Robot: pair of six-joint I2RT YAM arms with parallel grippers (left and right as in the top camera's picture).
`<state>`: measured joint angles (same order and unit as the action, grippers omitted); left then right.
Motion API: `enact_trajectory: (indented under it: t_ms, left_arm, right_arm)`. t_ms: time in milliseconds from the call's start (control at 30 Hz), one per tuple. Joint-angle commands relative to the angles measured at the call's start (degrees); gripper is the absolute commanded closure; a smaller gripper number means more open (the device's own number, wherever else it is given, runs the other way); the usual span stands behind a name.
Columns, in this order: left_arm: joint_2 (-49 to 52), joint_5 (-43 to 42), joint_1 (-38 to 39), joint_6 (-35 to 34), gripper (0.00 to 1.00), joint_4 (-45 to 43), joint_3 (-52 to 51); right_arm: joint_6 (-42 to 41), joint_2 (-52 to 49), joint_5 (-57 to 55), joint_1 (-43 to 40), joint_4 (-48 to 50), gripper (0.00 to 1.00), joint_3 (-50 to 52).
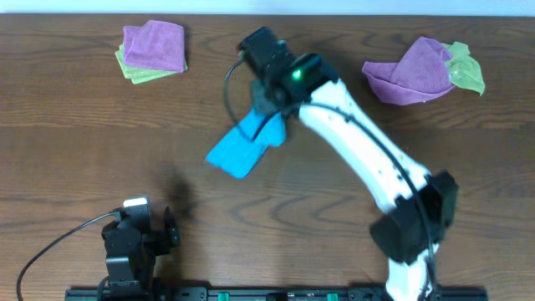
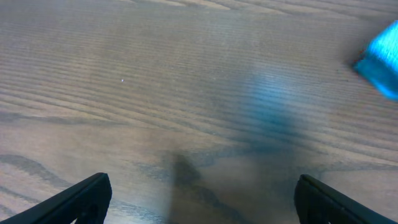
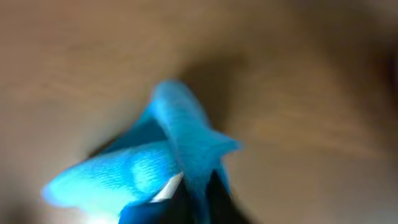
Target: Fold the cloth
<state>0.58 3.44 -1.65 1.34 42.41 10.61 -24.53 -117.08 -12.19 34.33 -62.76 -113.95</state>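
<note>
The sky-blue cloth [image 1: 238, 149] lies bunched on the wooden table, left of centre, with its upper end lifted. My right gripper [image 1: 269, 117] reaches over it from the right and pinches that raised end. In the blurred right wrist view a ridge of the cloth [image 3: 155, 168] runs between the dark fingers of the right gripper [image 3: 202, 196], which stand close together on it. My left gripper [image 1: 144, 219] rests near the front left edge, far from the cloth. In its own view the left gripper [image 2: 202, 199] is wide open over bare wood, and a corner of the cloth [image 2: 382, 59] shows at the right.
A purple cloth on a light-green one [image 1: 153, 48] is stacked at the back left. A crumpled purple and green pile [image 1: 422, 71] lies at the back right. The right arm's white link [image 1: 368, 150] crosses the table's right half, and a black cable [image 1: 50, 251] trails at the front left.
</note>
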Motion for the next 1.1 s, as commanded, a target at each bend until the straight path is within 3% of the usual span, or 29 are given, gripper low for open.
enact_trajectory:
  t_ms: [0,33,133,300,467,667,1067]
  left_arm:
    - [-0.35,0.57,0.17,0.39,0.05,0.74,-1.11]
    - [-0.35,0.57,0.17,0.39,0.05,0.74,-1.11]
    - [-0.35,0.57,0.17,0.39,0.05,0.74,-1.11]
    - [-0.35,0.57,0.17,0.39,0.05,0.74,-1.11]
    - [-0.35,0.57,0.17,0.39,0.05,0.74,-1.11]
    - [-0.35,0.57,0.17,0.39,0.05,0.74,-1.11]
    - [-0.35,0.57,0.17,0.39,0.05,0.74,-1.11]
  right_arm:
    - [1.81,-3.63,-5.42,-7.13,1.16,0.30,-0.66]
    - [1.66,-4.26,-5.31,-9.05,1.31,0.14,-0.66]
    - [0.83,-4.24,-2.01,-13.20,1.11,0.01,-0.70]
    - [3.85,-0.83,10.58,-16.48,-0.11,0.01,-0.72]
    - [3.19,0.50,14.97,-16.44,-6.19,0.01,-0.68]
    - [1.84,-1.75,15.63,-14.53,-6.08,0.01,-0.57]
    - [0.76,-10.36,15.65,-11.80,-4.72,0.11,-0.57]
